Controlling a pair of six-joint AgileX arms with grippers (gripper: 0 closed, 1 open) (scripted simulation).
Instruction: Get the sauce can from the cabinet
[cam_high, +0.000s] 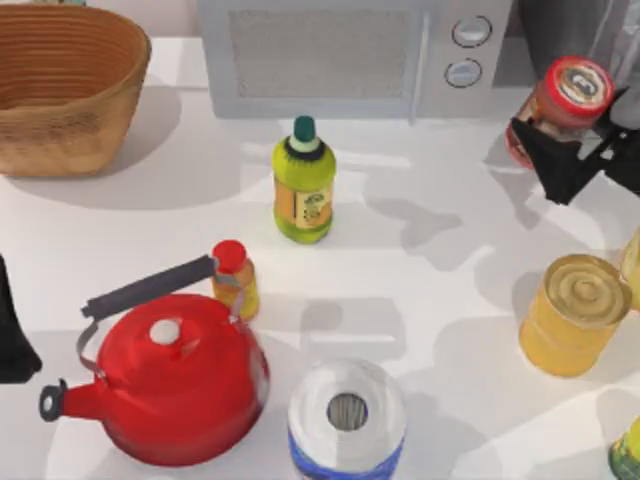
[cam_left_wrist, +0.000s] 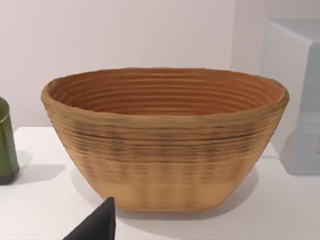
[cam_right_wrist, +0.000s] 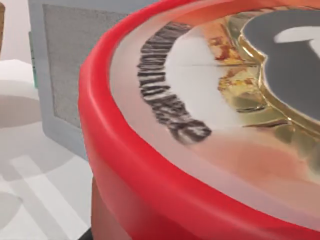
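You're looking down on the white table (cam_high: 430, 300). The grey microwave (cam_high: 350, 55) is sitting along the back edge, the woven basket (cam_high: 65, 85) at back left. The red kettle (cam_high: 165, 385) is sitting front left, the paper towel roll (cam_high: 347, 420) just right of it at the front edge. The yellow can (cam_high: 572, 315) is standing at the right side. The green-capped bottle (cam_high: 303, 180) is standing mid-table, the small red-capped bottle (cam_high: 235, 278) touching the kettle's handle end.

Your right gripper (cam_high: 565, 150) is at the right rear, fingers closed around the sauce can (cam_high: 565, 105), holding it tilted, lid toward the camera, above the table beside the microwave. The left gripper (cam_high: 12, 330) is parked at the left edge; can't tell its opening.
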